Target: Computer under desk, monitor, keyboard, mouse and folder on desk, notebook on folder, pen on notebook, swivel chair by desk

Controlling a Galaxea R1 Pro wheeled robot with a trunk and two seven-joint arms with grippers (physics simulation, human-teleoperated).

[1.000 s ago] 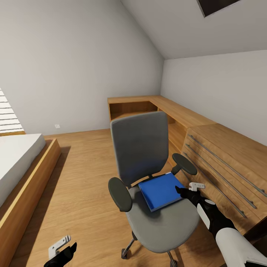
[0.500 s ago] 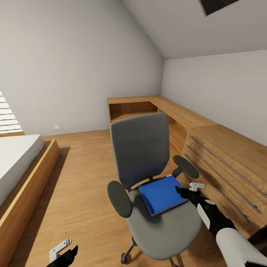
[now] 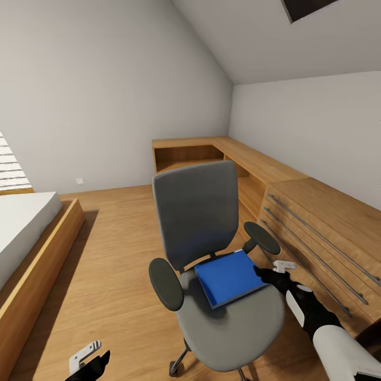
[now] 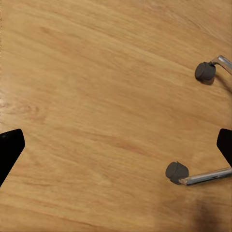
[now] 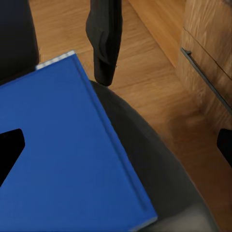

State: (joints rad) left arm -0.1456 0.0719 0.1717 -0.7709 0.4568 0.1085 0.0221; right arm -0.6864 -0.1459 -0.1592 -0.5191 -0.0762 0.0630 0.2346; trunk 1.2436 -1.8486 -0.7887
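Bright blue flat rectangular folder [image 3: 228,277] lies on the seat of the grey upholstered swivel chair [image 3: 211,254], mid-room, left of the light wooden drawer unit [image 3: 323,227]. Right pincer [image 3: 269,271] spread wide at folder's right edge, not gripping. Left pincer [image 3: 87,360] low over wood floor [image 3: 116,254], near left, spread wide, empty.

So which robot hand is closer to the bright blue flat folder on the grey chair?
The right. The right gripper is at the bright blue flat folder's edge, open. The left gripper hangs low over the wooden floor, beside the grey chair.

Attic bedroom: bed [image 3: 26,222], sloped ceiling [image 3: 296,42], wooden drawer unit [image 3: 323,227].
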